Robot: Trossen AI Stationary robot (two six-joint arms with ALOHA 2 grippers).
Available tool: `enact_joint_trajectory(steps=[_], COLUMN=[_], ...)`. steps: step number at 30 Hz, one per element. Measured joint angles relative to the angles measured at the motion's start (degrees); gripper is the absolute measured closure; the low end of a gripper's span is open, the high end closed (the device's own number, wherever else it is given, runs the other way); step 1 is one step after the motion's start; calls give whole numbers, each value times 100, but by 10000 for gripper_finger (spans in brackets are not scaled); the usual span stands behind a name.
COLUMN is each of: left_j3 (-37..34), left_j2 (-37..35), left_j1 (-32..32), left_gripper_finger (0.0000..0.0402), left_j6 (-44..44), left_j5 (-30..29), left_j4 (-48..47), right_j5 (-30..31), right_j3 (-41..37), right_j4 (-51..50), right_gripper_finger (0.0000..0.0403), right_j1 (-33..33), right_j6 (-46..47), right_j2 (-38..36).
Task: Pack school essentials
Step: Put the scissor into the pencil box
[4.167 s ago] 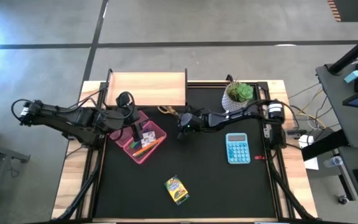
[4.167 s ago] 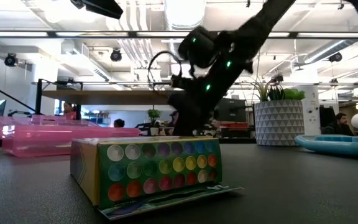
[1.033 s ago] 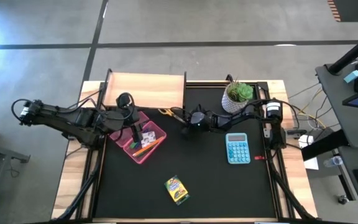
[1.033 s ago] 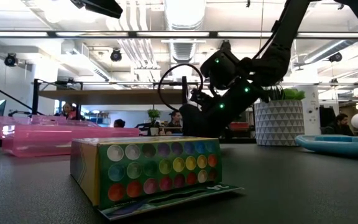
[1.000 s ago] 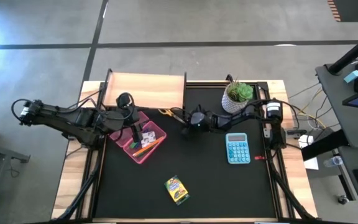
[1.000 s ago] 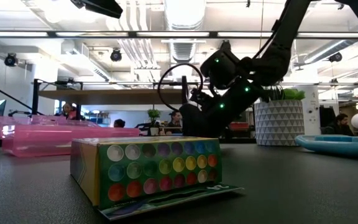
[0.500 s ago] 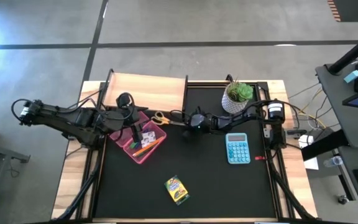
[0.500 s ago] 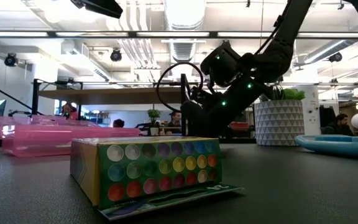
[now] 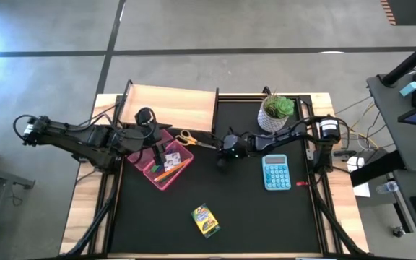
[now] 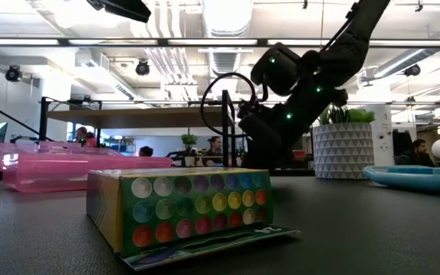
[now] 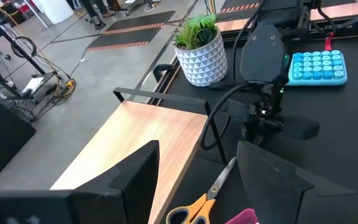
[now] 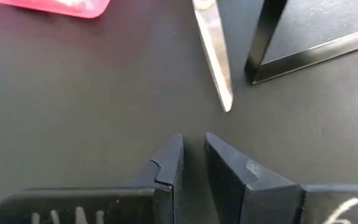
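Yellow-handled scissors [image 9: 190,138] lie flat on the black mat, handles at the far corner of the pink tray [image 9: 180,165], blades pointing toward the table's right. The tray holds orange and green pencils [image 9: 168,172] and a small white patterned square [image 9: 170,156]. The yellow-green crayon box [image 9: 205,219] lies near the table's front edge, large in the low view [image 10: 178,206]. My left gripper [image 9: 157,153] hovers open over the tray. My right gripper [image 12: 192,152] sits low just right of the blade tip [image 12: 222,93], its fingers all but closed and clear of it.
A wooden shelf with a black frame [image 9: 170,105] stands at the far edge; its post [image 12: 266,37] is close to the scissors. A potted plant [image 9: 275,112] and a blue calculator [image 9: 276,172] are on the right. People show far behind in the low view.
The scissors slid along the mat toward the table's left and slightly nearer, ending with their handles at the pink tray's corner. My right gripper followed them, then drew back toward the near edge and rose a little, leaving the blade tip free.
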Motion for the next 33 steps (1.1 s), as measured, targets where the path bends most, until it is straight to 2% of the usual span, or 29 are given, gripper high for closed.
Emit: enact_joint_trajectory(steps=[4, 8, 16, 19, 22, 25, 33], left_j3=[0, 0, 0, 0, 0, 0, 0], left_j2=[0, 0, 0, 0, 0, 0, -2], left_j1=[0, 0, -1, 0, -2, 0, -1], left_gripper_finger=[201, 201, 201, 201, 201, 201, 201], left_j6=[-2, -4, -4, -4, -4, -6, -4], left_j5=[-1, -2, 0, 0, -1, -1, -1], left_j4=[0, 0, -1, -1, 0, -2, -1], right_j5=[333, 381, 337, 199, -95, -46, 424], right_j3=[-3, -7, 135, 395, 665, 807, 1147], right_j4=[46, 67, 114, 161, 190, 189, -90], right_gripper_finger=[347, 339, 266, 239, 226, 224, 232], right_j1=[10, -6, -15, 0, 49, 70, -76], right_j6=[160, 634, 691, 488, -247, -983, -1393], right_j2=[-48, -63, -68, -68, -68, -36, 261])
